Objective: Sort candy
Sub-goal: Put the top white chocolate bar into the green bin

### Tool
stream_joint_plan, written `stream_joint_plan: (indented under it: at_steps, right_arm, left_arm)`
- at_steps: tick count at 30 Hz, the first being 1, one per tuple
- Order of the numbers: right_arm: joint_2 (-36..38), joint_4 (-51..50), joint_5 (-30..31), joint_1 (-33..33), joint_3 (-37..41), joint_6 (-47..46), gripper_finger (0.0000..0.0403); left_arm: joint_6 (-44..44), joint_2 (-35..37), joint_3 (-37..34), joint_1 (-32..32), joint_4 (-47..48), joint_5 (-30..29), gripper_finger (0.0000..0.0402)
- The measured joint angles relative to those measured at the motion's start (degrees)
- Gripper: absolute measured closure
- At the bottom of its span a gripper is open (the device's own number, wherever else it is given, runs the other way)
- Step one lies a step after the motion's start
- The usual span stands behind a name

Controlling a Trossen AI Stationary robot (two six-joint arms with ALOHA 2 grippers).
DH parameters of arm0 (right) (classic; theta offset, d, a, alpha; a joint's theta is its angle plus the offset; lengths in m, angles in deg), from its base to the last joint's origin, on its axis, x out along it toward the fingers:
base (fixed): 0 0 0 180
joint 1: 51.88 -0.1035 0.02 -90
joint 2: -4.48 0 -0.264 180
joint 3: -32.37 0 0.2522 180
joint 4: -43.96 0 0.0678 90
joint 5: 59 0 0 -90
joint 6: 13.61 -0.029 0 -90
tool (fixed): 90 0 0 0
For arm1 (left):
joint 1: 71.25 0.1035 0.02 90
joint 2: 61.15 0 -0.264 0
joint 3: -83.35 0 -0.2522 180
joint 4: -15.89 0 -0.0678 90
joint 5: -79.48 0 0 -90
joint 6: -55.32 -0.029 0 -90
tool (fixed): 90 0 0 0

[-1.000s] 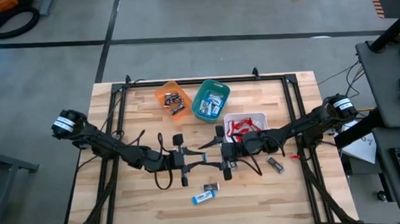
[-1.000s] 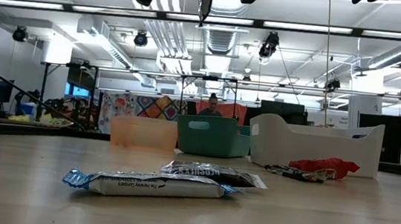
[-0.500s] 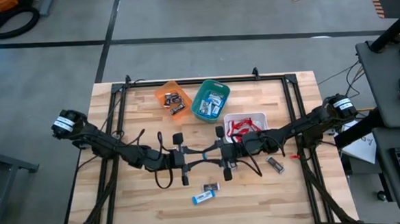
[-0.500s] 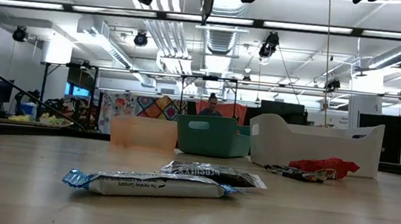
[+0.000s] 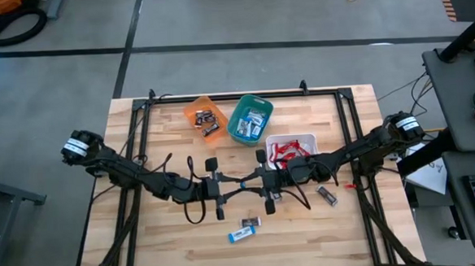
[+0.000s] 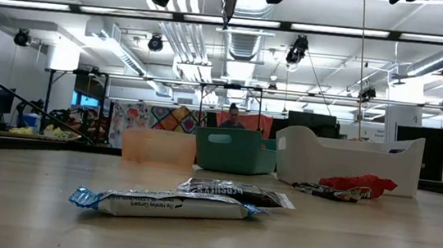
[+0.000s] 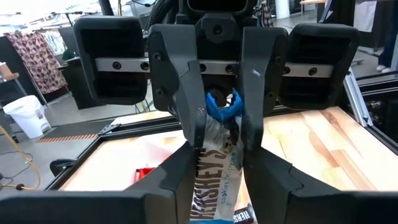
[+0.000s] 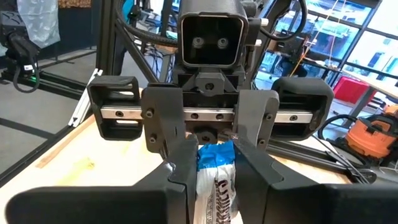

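Right now I have both arms meeting over the middle of the tabletop [image 5: 178,242], tip to tip. The left gripper [image 5: 229,187] and the right gripper [image 5: 255,183] face each other with one blue-and-white Hershey's bar [image 5: 242,184] stretched between them, lifted clear of the wood. In the left wrist view the right gripper's fingers [image 7: 186,106] pinch the crimped blue end of the wrapper, and my left fingers sit narrow along the bar's sides. From the right wrist view the same holds: the left gripper's fingers [image 8: 166,134] close in on the far blue end, my right ones tight around the near part. So each gripper is narrow and gripping that one bar.

Along the far side I see three bins in a row: the orange bin [image 5: 194,111] on the left with dark-wrapped pieces in it, the teal bin [image 5: 260,104] in the middle with blue-and-white ones, and the white bin [image 5: 307,137] on the right with red ones.

Loose candy lies near me: a second blue-and-white bar [image 6: 167,205] with a dark-wrapped bar [image 6: 235,193] just behind it, both flat on the wood. Another dark bar [image 5: 327,196] lies to the right of the grippers, and a red wrapper [image 6: 357,185] rests beside the white bin. A person [image 6: 233,115] shows in the room behind the teal bin.
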Motion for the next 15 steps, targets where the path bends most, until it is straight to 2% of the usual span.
stream_joint_plan:
  at_steps: [8, 15]
  right_arm:
    - [0.00, 0.00, 0.34, 0.97, 0.02, -1.45, 0.0335]
    - [0.00, -1.36, -0.41, 3.79, 0.07, -2.91, 0.0335]
  left_arm:
    - [0.85, 0.15, 0.00, 0.00, 1.91, -0.25, 0.0245]
    - [3.04, 1.43, 0.00, 0.07, 8.68, -2.73, 0.0232]
